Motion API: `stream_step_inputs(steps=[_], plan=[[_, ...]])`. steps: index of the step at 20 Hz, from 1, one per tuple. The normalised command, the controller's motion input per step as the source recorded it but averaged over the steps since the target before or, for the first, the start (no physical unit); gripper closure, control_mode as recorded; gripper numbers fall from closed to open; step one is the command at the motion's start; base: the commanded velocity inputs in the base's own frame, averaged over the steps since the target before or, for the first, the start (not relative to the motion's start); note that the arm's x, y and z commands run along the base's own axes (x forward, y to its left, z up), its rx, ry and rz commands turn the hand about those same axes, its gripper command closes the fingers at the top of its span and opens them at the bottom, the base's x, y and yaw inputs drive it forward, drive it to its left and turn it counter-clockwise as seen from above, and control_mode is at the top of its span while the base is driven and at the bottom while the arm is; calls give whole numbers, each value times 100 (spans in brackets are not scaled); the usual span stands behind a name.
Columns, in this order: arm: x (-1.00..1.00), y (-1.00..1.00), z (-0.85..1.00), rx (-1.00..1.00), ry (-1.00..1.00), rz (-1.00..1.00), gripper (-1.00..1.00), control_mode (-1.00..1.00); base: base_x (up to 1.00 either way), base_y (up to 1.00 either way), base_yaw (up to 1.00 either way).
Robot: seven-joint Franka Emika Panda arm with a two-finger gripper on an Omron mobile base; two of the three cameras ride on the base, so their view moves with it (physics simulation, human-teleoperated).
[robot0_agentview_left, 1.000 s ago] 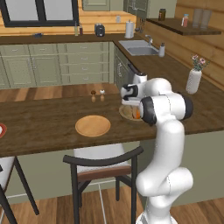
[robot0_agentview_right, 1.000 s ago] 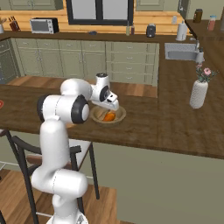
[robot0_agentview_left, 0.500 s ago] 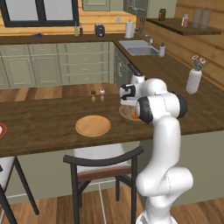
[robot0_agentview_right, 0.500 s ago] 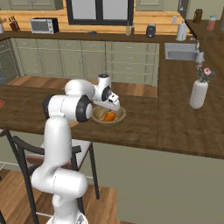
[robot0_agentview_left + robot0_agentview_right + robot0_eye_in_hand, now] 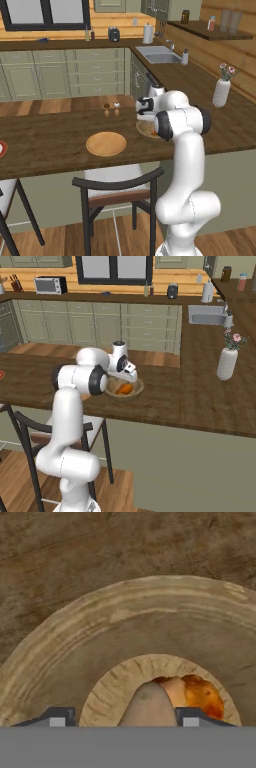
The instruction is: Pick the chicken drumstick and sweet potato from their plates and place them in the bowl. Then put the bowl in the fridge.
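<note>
The wooden bowl (image 5: pixel 141 131) (image 5: pixel 135 391) (image 5: pixel 100 637) stands on the dark counter. In it lie the glossy orange chicken drumstick (image 5: pixel 126 389) (image 5: pixel 200 694) and the dull brown sweet potato (image 5: pixel 147 707). My gripper (image 5: pixel 148 120) (image 5: pixel 131 377) (image 5: pixel 125 717) hangs just over the bowl, pointing down into it. It is open: the jaws stand wide with the sweet potato between them and a gap on its left side. The flat wooden plate (image 5: pixel 106 143) lies bare to the left. The white red-rimmed plate (image 5: pixel 1 148) sits at the far left edge. The fridge is out of view.
Two small shakers (image 5: pixel 111 108) stand behind the wooden plate. A white vase with flowers (image 5: pixel 220 92) (image 5: pixel 226 362) stands on the counter to the right. A dark chair (image 5: pixel 117 187) is pushed in below the counter's front edge. The sink (image 5: pixel 157 55) is at the back.
The jaws have spread apart over the bowl, and the sweet potato now lies loose between them. The arm has hardly moved.
</note>
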Motion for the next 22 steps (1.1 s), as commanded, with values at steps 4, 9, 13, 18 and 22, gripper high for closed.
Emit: stream_step_inputs(steps=[4,9,13,18,22], plan=[[21,0,5,0,0,0,-100,-100,0,0,0],[-14,0,26,0,-1,0,-100,-100,0,0,0],[-47,-22,27,1,0,0,-100,-100,0,0,0],[-99,-60,8,8,0,-3,-100,-100,0,0,0],[-100,-21,-18,11,-1,-9,-100,-100,0,0,0]])
